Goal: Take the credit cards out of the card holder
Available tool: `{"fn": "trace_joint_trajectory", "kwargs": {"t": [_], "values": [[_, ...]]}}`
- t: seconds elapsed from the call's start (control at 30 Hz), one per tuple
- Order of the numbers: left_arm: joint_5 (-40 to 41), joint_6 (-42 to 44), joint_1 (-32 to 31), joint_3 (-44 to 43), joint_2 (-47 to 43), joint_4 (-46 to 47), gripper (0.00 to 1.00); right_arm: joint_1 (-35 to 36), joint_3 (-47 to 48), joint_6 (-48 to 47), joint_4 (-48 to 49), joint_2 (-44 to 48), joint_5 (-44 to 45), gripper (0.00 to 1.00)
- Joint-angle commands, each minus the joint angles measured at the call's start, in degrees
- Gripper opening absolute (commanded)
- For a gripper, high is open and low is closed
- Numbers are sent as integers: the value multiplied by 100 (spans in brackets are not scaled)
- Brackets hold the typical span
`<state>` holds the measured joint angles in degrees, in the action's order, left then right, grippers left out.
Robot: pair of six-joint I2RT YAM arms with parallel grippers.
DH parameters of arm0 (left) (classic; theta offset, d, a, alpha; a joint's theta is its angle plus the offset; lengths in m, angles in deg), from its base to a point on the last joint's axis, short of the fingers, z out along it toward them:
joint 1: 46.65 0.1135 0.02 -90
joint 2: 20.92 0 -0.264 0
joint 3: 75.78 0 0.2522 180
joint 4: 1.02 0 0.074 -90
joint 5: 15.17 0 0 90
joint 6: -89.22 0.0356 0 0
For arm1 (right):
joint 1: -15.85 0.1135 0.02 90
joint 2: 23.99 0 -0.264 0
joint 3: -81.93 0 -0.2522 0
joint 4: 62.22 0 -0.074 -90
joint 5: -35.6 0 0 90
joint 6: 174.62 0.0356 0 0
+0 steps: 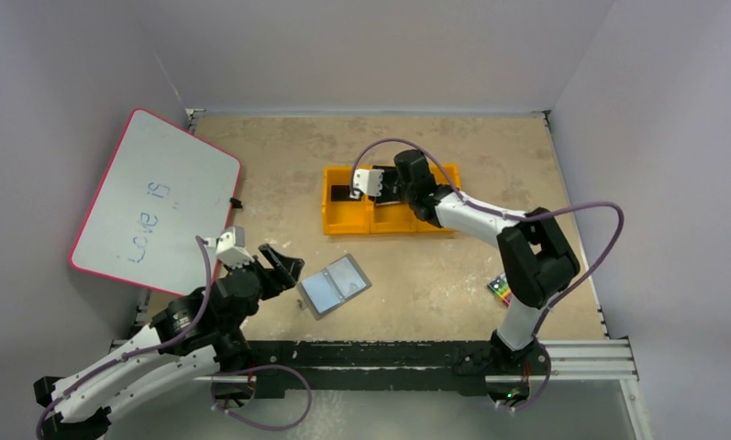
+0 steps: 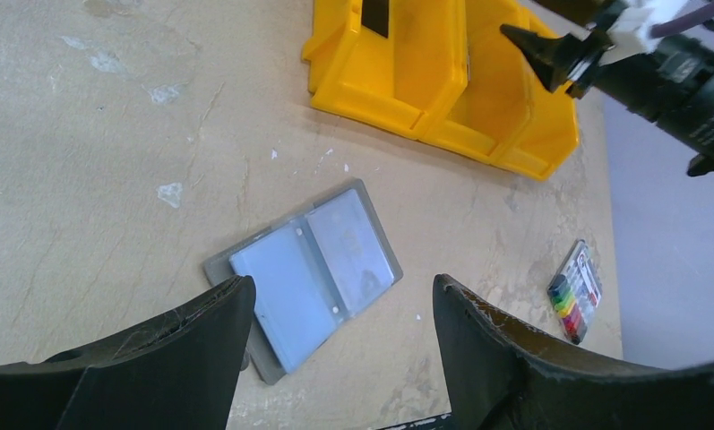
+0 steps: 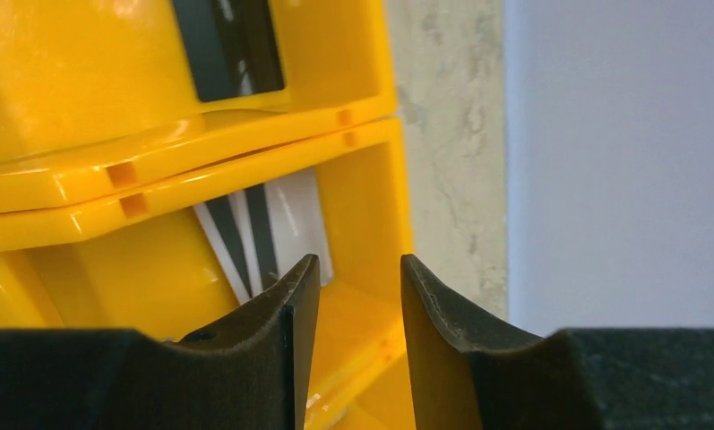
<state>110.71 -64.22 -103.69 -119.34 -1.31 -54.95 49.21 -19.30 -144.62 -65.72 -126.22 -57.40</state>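
Observation:
The card holder lies open and flat on the table, pale blue-grey side up. I cannot tell whether its pockets hold anything. My left gripper hovers open well above the table beside it, touching nothing. My right gripper is above the yellow bin tray, jaws apart with nothing between them. A silver-white credit card with dark stripes leans in the compartment beside its left finger. A black credit card sits in the neighbouring compartment.
A white pack of coloured crayons lies at the right by the right arm's base. A pink-rimmed whiteboard leans against the left wall. The yellow bin tray stands beyond the card holder.

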Motion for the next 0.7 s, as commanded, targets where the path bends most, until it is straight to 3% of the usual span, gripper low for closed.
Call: {"fn": "trace_joint_trajectory", "kwargs": {"t": [0.0, 0.17, 0.33, 0.43, 0.57, 0.67], "values": [[-198, -18, -4, -167, 236, 369, 72, -14, -130, 605, 371, 718, 44, 42], [-404, -133, 0, -70, 538, 782, 72, 21, -846, 2725, 939, 2106, -608, 59], [-619, -317, 2, 126, 1022, 1381, 73, 21, -2636, 5994, 2802, 3398, -1093, 79], [-734, -504, 1, 299, 1369, 1780, 73, -4, -2891, 8236, 2328, 3558, -1095, 85], [-489, -1005, 0, 355, 1785, 1501, 71, 2, -2536, 8799, 1077, 3138, -1644, 92], [-34, -1503, -1, 377, 1819, 648, 70, 1, -3244, 9557, 1494, 3313, -1771, 99]]}}
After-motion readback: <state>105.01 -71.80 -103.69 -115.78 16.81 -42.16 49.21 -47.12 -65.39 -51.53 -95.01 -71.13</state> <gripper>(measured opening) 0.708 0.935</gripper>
